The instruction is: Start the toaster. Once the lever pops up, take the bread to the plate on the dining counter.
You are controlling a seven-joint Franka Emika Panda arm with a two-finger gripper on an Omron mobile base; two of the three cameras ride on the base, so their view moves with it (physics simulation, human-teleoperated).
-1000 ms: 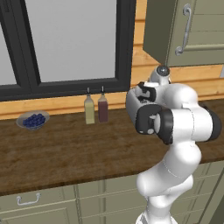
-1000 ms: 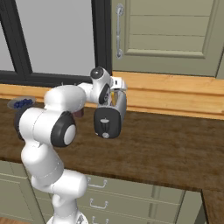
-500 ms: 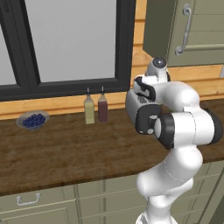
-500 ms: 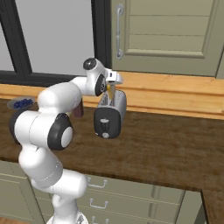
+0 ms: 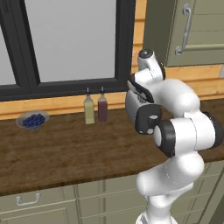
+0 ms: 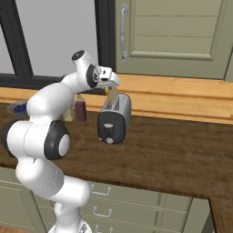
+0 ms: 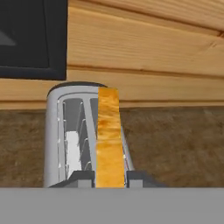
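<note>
Claw [image 7: 109, 178] clamped on bread [image 7: 108, 135], slice upright just above toaster [image 6: 114, 118] slots; toaster on table [image 6: 182, 150]

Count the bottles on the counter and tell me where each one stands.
2. The pale yellowish bottle stands by the wall under the window; the dark reddish bottle stands right beside it, nearer the toaster. The arm could hide others.
</note>
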